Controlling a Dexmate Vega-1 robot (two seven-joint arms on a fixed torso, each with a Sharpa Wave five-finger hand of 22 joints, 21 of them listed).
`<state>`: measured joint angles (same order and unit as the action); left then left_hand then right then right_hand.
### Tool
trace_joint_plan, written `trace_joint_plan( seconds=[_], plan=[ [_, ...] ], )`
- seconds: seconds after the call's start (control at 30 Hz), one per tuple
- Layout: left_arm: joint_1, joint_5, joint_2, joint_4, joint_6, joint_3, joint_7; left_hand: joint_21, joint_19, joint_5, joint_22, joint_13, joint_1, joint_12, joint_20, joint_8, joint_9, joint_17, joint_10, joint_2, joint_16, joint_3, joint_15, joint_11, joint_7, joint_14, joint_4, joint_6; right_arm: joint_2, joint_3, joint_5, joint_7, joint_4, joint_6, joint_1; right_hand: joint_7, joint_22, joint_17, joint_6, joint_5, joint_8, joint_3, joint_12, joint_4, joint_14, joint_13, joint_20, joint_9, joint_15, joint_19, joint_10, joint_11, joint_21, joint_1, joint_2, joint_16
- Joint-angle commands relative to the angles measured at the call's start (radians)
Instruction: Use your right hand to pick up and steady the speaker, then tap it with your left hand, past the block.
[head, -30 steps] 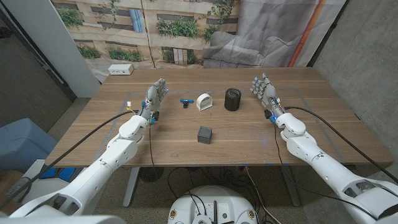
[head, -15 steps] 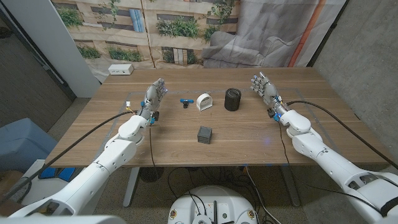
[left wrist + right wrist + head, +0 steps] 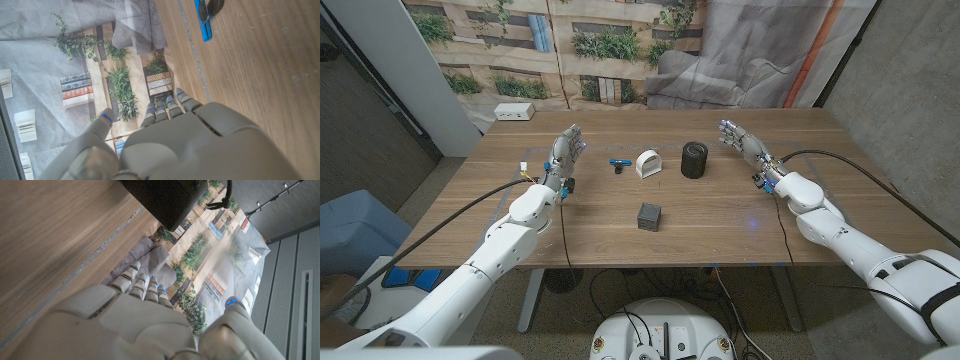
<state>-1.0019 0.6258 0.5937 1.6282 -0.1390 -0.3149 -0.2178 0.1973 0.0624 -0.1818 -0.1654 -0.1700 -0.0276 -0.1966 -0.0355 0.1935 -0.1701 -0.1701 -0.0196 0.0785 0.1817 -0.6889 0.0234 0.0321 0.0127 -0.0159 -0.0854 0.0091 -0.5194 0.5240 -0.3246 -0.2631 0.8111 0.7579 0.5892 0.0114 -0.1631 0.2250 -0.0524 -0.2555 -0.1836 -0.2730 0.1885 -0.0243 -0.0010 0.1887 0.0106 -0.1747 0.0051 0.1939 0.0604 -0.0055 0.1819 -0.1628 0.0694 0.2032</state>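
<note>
Here the head view lays out the wooden table (image 3: 720, 215) whole. The right hand (image 3: 744, 144) holds nothing, its fingers (image 3: 728, 128) spread and reaching toward the black cylindrical speaker (image 3: 694, 159), which stands upright just beside the fingertips but apart from them. The left hand (image 3: 563, 152) is likewise empty, fingers (image 3: 574, 134) apart and extended. Past its fingertips, toward the speaker, lie a small blue-and-black object (image 3: 618, 164) and then a white arched piece (image 3: 648, 163). The dark block (image 3: 650, 216) sits nearer the robot, between the two hands and well apart from both.

The right wrist view adds the speaker (image 3: 167, 197) as a dark mass beyond the fingers (image 3: 142, 285), with bare table between. The left wrist view shows the blue-and-black object (image 3: 205, 17) ahead of that hand's fingers (image 3: 167, 107), which touch nothing.
</note>
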Motion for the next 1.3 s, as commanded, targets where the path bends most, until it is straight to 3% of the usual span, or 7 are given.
trace_joint_plan(
  seconds=[0.03,0.2,0.4,0.53,0.7,1.0,1.3],
  plan=[
    [-0.038,-0.011,0.003,0.071,0.034,0.010,-0.067,0.008,0.013,-0.008,-0.004,-0.004,0.009,-0.004,-0.059,0.002,-0.003,-0.001,0.010,0.060,0.006,0.000,0.000,0.002,0.007,0.010,-0.001,0.008,-0.021,0.049,0.111,0.031,-0.087,0.118,-0.050,-0.004,-0.002,-0.004,-0.045,0.001,0.008,-0.006,-0.003,-0.032,0.001,0.002,0.000,-0.004,-0.003,0.007,-0.018,-0.001,0.005,-0.046,0.006,0.001],
    [-0.043,-0.010,0.005,0.081,0.047,0.011,-0.075,0.008,0.017,-0.008,-0.004,-0.004,0.010,-0.004,-0.057,0.002,-0.003,-0.001,0.015,0.061,0.006,0.000,0.001,0.002,0.008,0.014,-0.003,0.012,-0.051,0.070,0.133,0.002,-0.077,0.091,-0.067,0.000,-0.002,-0.009,-0.087,-0.001,0.009,-0.011,-0.007,-0.060,-0.019,0.003,-0.005,-0.006,0.002,-0.008,-0.045,0.002,-0.001,-0.081,0.016,-0.006],
    [-0.050,-0.007,0.004,0.088,0.058,0.010,-0.082,0.008,0.021,-0.009,-0.004,-0.004,0.010,-0.004,-0.057,0.001,-0.003,-0.001,0.018,0.062,0.006,0.000,0.000,0.002,0.009,0.018,-0.005,0.014,-0.089,0.092,0.181,0.004,-0.046,0.049,-0.076,0.024,-0.003,-0.015,-0.162,-0.005,0.009,-0.015,-0.008,-0.098,-0.068,0.006,-0.001,-0.010,0.011,-0.058,-0.088,0.002,-0.010,-0.128,0.030,-0.016],
    [-0.054,-0.004,0.002,0.091,0.065,0.010,-0.086,0.008,0.021,-0.009,-0.004,-0.004,0.011,-0.003,-0.057,0.000,-0.003,-0.001,0.018,0.063,0.006,0.001,0.000,0.002,0.009,0.020,-0.006,0.014,-0.112,0.104,0.214,0.013,-0.015,0.022,-0.076,0.031,-0.003,-0.017,-0.179,-0.007,0.004,-0.015,-0.008,-0.112,-0.078,0.006,-0.023,-0.011,0.007,-0.084,-0.104,-0.006,-0.011,-0.146,0.037,-0.015],
    [-0.054,0.001,0.000,0.088,0.072,0.007,-0.086,0.007,0.022,-0.010,-0.004,-0.004,0.011,-0.002,-0.057,0.000,-0.003,-0.001,0.020,0.064,0.005,0.001,-0.001,-0.001,0.010,0.021,-0.008,0.016,-0.129,0.124,0.253,0.012,-0.009,0.004,-0.092,0.032,-0.004,-0.018,-0.189,-0.009,0.003,-0.014,-0.010,-0.118,-0.083,0.006,-0.027,-0.012,0.004,-0.087,-0.120,-0.012,-0.008,-0.155,0.042,-0.014],
    [-0.038,0.006,-0.001,0.082,0.092,-0.005,-0.077,0.006,0.023,-0.010,-0.005,-0.005,0.013,-0.001,-0.056,-0.001,-0.003,-0.002,0.021,0.065,0.004,0.002,-0.001,-0.001,0.011,0.023,-0.012,0.018,-0.121,0.150,0.282,0.011,-0.075,0.042,-0.129,0.027,-0.004,-0.019,-0.191,-0.014,-0.005,-0.015,-0.004,-0.129,-0.073,0.007,-0.028,-0.014,-0.004,-0.076,-0.117,-0.018,0.000,-0.175,0.048,-0.007],
    [-0.032,0.012,0.006,0.097,0.119,-0.006,-0.082,0.005,0.026,-0.010,-0.005,-0.005,0.014,0.000,-0.055,-0.002,-0.003,-0.002,0.023,0.066,0.004,0.002,-0.001,-0.002,0.011,0.025,-0.015,0.018,-0.088,0.218,0.384,0.063,-0.216,0.127,-0.216,0.020,-0.003,-0.022,-0.195,-0.023,-0.014,-0.013,0.002,-0.142,-0.057,0.007,-0.022,-0.016,-0.023,-0.064,-0.109,-0.030,0.004,-0.205,0.063,0.000]
  ],
)
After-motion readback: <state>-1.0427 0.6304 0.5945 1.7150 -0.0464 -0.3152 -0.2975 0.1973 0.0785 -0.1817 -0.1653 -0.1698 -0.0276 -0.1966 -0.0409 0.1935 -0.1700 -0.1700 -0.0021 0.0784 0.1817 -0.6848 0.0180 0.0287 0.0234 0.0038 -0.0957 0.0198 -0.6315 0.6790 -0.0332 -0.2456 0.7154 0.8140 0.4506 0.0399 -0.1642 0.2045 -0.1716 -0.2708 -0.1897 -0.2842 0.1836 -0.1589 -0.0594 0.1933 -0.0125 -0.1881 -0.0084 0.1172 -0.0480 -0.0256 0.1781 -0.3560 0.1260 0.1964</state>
